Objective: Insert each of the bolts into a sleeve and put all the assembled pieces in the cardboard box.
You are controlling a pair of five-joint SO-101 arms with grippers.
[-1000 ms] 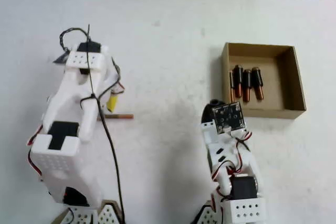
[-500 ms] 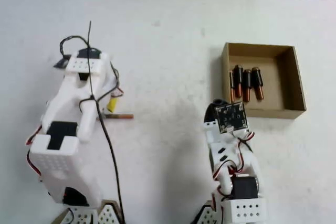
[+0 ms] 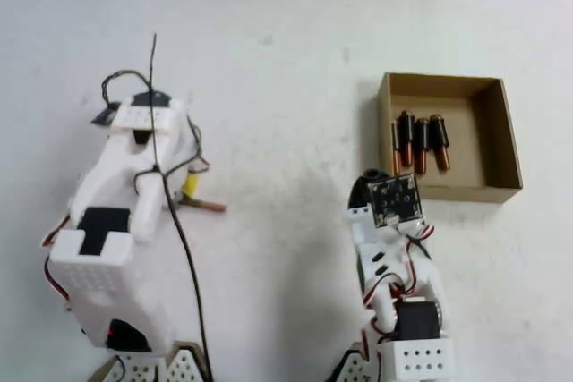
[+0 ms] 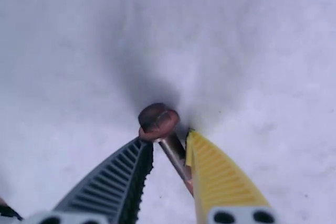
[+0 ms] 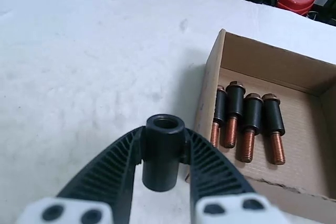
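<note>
Findings, high view taken as the dial.

Left gripper (image 4: 168,142): the grey and yellow fingers were pinched on the copper shank of one bolt (image 4: 157,120), just behind its head. This gripper stood at about 9 o'clock on the white table (image 3: 286,42). The bolt's free end pointed toward 3 o'clock, dipping slightly toward 4. Whether the bolt touched the table could not be determined.

Right gripper (image 5: 164,140): the two black fingers were pressed against opposite sides of a black sleeve (image 5: 160,171). The sleeve was held upright with its open bore facing up. It sat just outside the cardboard box (image 3: 503,131), near the box's 7 o'clock corner.

Cardboard box: located at about 2 to 3 o'clock on the table, open side up. Four assembled pieces (image 3: 419,142) lay in it side by side, in the half nearer 9 o'clock. Their black sleeves lay toward 12 o'clock and their copper shanks toward 6 o'clock.

The two grippers were well apart.
</note>
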